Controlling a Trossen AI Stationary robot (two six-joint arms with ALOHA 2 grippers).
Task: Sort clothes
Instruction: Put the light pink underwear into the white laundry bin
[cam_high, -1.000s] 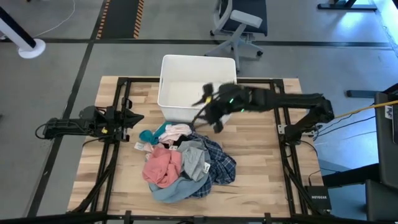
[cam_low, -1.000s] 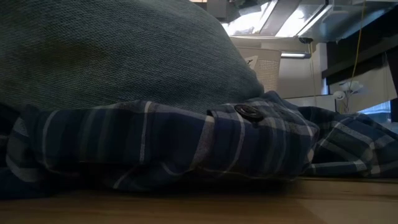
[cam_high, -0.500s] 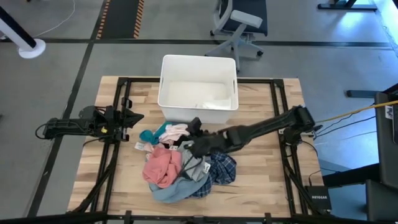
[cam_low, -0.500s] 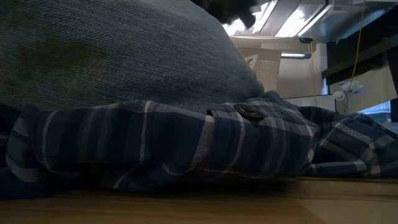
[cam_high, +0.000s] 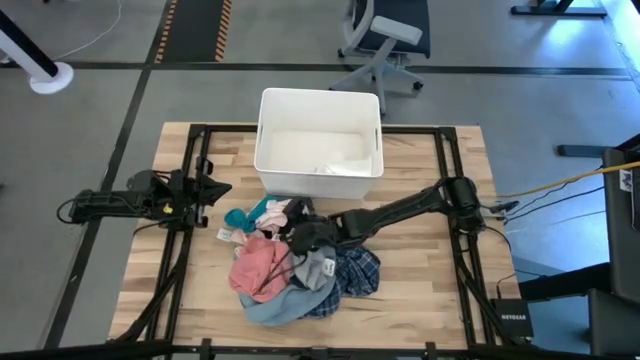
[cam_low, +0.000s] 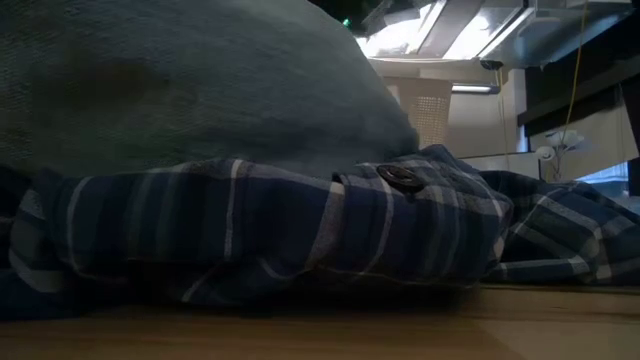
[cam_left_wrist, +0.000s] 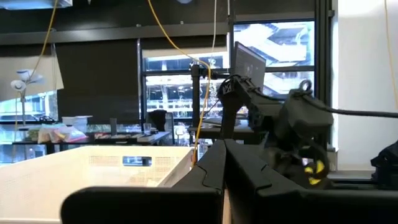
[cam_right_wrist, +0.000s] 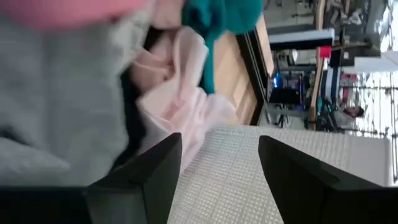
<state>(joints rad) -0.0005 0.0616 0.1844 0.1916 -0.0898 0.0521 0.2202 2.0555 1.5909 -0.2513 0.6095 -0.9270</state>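
The clothes lie in a heap on the table's near middle: salmon pink (cam_high: 260, 268), grey (cam_high: 318, 268), a navy plaid shirt (cam_high: 357, 272), light-blue denim (cam_high: 275, 310) at the bottom, teal (cam_high: 240, 217) and pale pink (cam_high: 282, 210) at the far side. In the low view the denim (cam_low: 180, 90) lies on the plaid shirt (cam_low: 250, 230). My right gripper (cam_high: 305, 237) is open, low over the heap's middle; its wrist view (cam_right_wrist: 217, 180) shows grey (cam_right_wrist: 62, 118), pale pink (cam_right_wrist: 180, 93) and teal (cam_right_wrist: 221, 15) cloth ahead. My left gripper (cam_high: 215, 189) is shut and empty at the table's left. My right gripper stands open at the top of the heap, by the grey and dark cloth. I cannot tell whether its fingers (cam_right_wrist: 143, 174) touch the cloth.
A white plastic bin (cam_high: 320, 93) stands at the table's far middle, just beyond the heap, with a white piece (cam_high: 335, 165) inside. Its wall also shows in the right wrist view (cam_right_wrist: 224, 155). Bare wood lies to the heap's right (cam_high: 420, 270). An office chair (cam_high: 385, 35) stands beyond the table.
My right gripper has gone from the bin's near right corner toward the table's near left and down onto the heap of clothes. Its arm now reaches low across the table's right half.
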